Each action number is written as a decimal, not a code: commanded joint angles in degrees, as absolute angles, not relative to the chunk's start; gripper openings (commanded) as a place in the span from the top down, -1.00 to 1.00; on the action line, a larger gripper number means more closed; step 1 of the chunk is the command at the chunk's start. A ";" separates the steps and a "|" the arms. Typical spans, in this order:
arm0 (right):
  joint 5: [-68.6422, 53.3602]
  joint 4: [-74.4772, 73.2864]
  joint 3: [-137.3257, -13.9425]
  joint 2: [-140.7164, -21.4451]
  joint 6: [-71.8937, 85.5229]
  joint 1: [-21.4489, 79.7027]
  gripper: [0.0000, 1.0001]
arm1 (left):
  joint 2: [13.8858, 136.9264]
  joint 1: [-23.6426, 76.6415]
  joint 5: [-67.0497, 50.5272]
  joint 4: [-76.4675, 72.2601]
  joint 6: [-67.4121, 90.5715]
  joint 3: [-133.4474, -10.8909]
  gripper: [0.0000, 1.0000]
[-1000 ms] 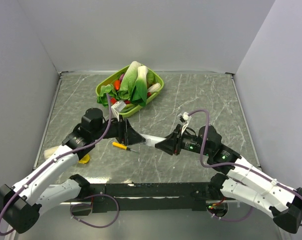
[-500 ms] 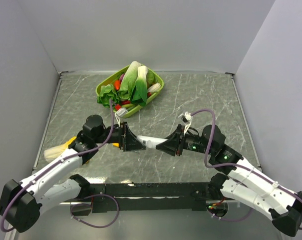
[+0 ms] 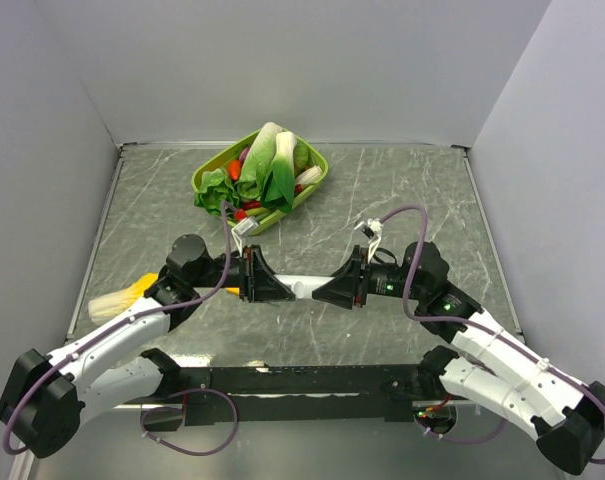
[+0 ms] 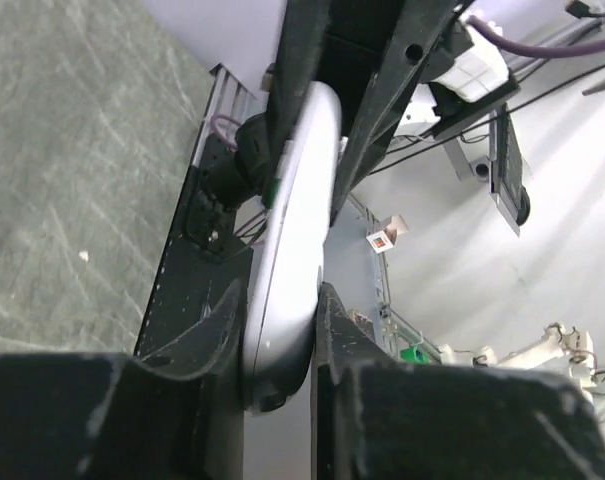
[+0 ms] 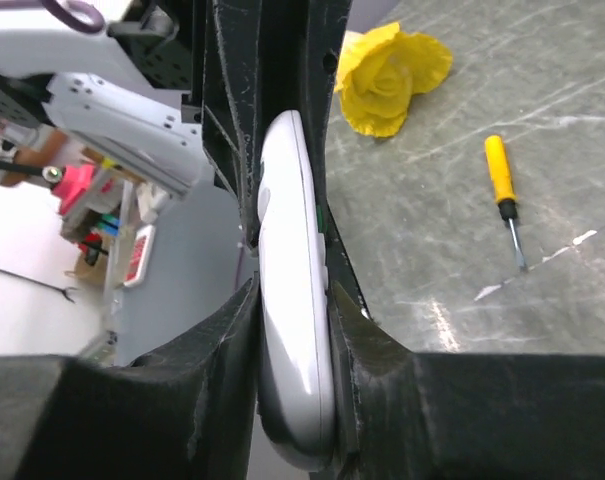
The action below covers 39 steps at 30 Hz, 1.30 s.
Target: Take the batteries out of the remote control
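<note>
While both arms share it, the slim white plastic remote control [image 3: 302,287] hangs level above the middle of the grey marbled table [image 3: 402,190], the left gripper [image 3: 285,289] pinching its 9 o'clock end and the right gripper [image 3: 319,291] clamped on its 3 o'clock end. Its shell looks light, stiff and glossy, so probably slippery; grip the narrow side edges, keeping the battery recess uncovered. No batteries show. In the right wrist view, a yellow-handled screwdriver [image 5: 504,195] lies at 2 o'clock from the remote

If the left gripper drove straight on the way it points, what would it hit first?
Likely the right gripper: it faces the left gripper head-on, and both are closed on opposite ends of the remote control between them.
</note>
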State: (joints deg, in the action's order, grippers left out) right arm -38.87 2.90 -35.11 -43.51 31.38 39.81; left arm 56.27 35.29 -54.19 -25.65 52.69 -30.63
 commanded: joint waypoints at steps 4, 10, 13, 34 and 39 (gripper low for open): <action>-20.24 -9.65 -38.32 -40.52 28.13 38.58 -0.67 | 56.25 35.77 -42.02 -27.68 56.77 -25.93 0.98; -7.13 -18.71 -39.29 -37.62 29.53 38.50 -0.99 | 61.16 35.77 -39.03 -31.37 57.66 -22.68 0.98; -10.08 -15.23 -37.10 -37.35 30.06 38.50 -0.98 | 65.20 35.86 -39.11 -33.56 58.35 -21.89 0.98; -13.72 3.17 -23.91 -52.81 39.37 38.50 -0.22 | 81.56 36.47 -37.00 -34.89 56.77 -22.06 0.98; -13.27 5.97 -22.15 -55.10 40.34 38.41 -0.18 | 84.29 36.56 -38.14 -37.70 58.01 -21.36 0.98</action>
State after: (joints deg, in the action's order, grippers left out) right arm -14.33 0.49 -23.35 -54.11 38.44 38.59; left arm 82.91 36.16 -37.65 -33.67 58.13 -20.29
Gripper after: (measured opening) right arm 0.596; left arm 0.285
